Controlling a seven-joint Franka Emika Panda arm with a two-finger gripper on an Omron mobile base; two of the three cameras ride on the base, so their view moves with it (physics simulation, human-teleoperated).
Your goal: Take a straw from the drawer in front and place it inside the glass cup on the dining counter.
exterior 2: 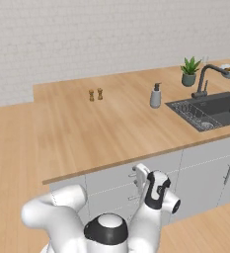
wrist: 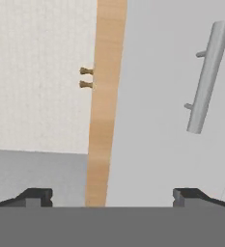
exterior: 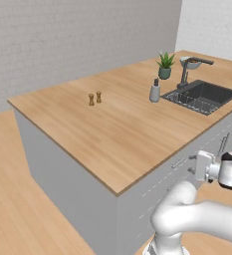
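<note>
- The white arm's two-finger gripper (wrist: 112,195) has its dark jaws spread fully apart, with nothing between them.
- It faces the wide light-grey flat-fronted drawer (wrist: 162,96) below the front edge of the broad light-wood dining counter (exterior: 112,124); the drawer is closed.
- The drawer's slim metal bar handle (wrist: 208,77) lies ahead of the jaws, untouched.
- Two small brown wooden shakers (exterior: 94,98) stand mid-counter, just beside each other.
- A grey soap dispenser (exterior 2: 156,96) stands by the dark sink's (exterior 2: 210,109) left edge.

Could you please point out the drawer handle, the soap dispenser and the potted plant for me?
drawer handle (wrist: 208,77), hand view, middle of the metal bar.
soap dispenser (exterior 2: 156,97), right base view, its grey body.
potted plant (exterior: 165,72), left base view, its pot.
</note>
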